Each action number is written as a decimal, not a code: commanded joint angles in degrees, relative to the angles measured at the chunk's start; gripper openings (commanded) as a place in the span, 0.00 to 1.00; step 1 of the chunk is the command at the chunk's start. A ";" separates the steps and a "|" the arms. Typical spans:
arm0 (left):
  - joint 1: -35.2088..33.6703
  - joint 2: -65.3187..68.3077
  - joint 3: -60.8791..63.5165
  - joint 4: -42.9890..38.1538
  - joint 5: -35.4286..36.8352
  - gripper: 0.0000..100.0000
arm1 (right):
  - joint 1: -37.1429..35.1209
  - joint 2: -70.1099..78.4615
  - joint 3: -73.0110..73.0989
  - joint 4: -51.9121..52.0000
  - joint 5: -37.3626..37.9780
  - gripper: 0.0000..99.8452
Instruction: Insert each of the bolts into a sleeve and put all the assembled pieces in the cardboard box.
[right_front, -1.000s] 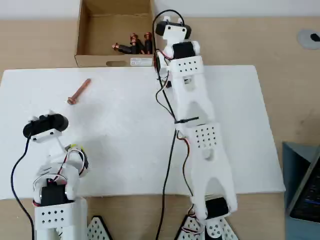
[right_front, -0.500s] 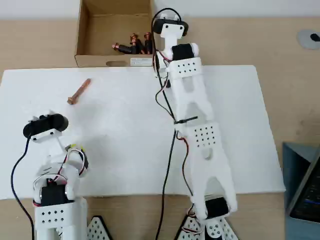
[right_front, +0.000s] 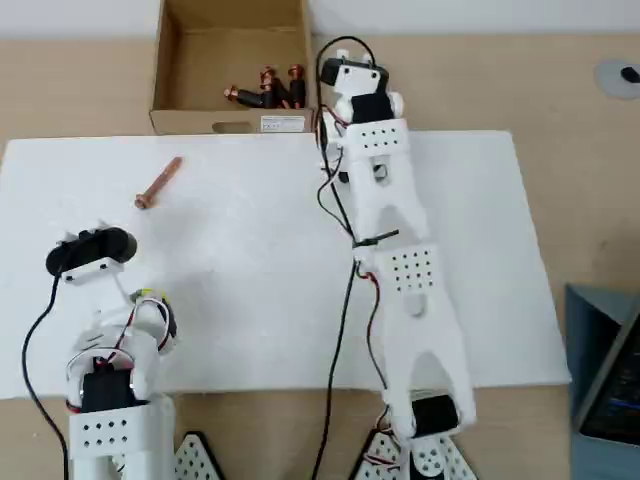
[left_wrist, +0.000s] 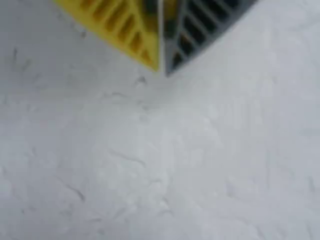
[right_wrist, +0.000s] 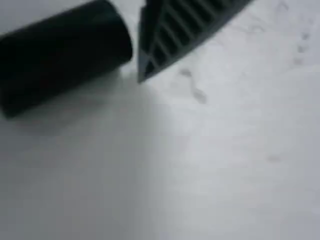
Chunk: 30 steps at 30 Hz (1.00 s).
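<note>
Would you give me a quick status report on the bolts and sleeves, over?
Left gripper shut, empty, over the mat. Right gripper beside a black sleeve. One bolt loose on mat; assembled pieces in cardboard box. Nothing blocking the bolt.

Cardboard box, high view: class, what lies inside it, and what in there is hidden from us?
A small cluster of bolt-and-sleeve pieces lies in the cardboard box, toward the corner beside the right arm. They overlap, so their count and anything beneath them stay hidden.
</note>
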<state>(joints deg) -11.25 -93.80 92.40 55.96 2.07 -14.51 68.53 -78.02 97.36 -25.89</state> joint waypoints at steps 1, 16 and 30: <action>-0.70 -0.48 -0.26 -0.79 -0.09 0.00 | 2.33 -0.40 -2.33 1.41 -0.97 0.27; -0.70 -0.48 -0.26 -0.79 -0.09 0.00 | 2.42 -0.40 -2.07 5.01 -3.16 0.12; -0.70 -0.48 -0.26 -0.79 -0.09 0.00 | 2.07 -0.48 -2.24 5.10 -2.81 0.05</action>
<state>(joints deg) -11.25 -93.80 92.40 55.96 2.07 -12.40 68.53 -78.02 101.23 -28.62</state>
